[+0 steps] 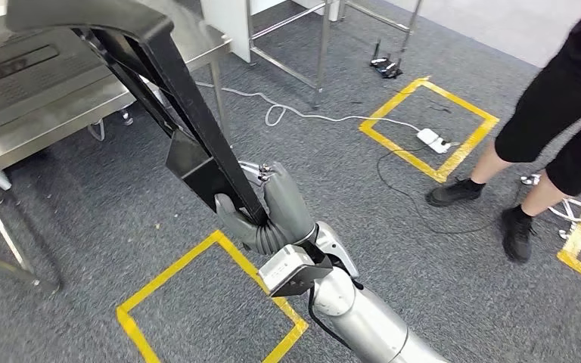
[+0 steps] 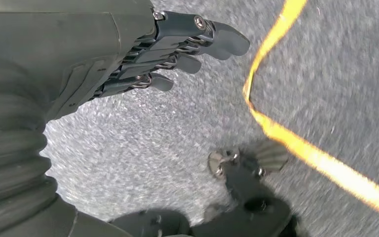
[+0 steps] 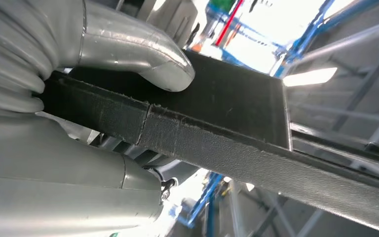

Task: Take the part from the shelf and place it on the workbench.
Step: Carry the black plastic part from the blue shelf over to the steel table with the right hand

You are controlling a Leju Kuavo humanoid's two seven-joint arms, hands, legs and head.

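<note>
Grey carpet (image 1: 393, 249) marked with yellow tape squares (image 1: 212, 302) spreads under a steel workbench (image 1: 53, 113) at the upper left. Nearby, a white power strip (image 1: 433, 139) lies inside one square, and a person (image 1: 552, 128) in black stands at the right. Grasped firmly in the right hand (image 1: 268, 212), the long black part (image 1: 166, 83) slants up over the workbench edge. Over the carpet, the left hand (image 2: 143, 54) hangs with fingers apart, holding nothing.

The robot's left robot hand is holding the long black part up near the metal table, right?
Not quite: it is the right robot hand that holds the long black part up near the metal table, as the head view shows. The left robot hand holds nothing, fingers apart over the carpet.
</note>
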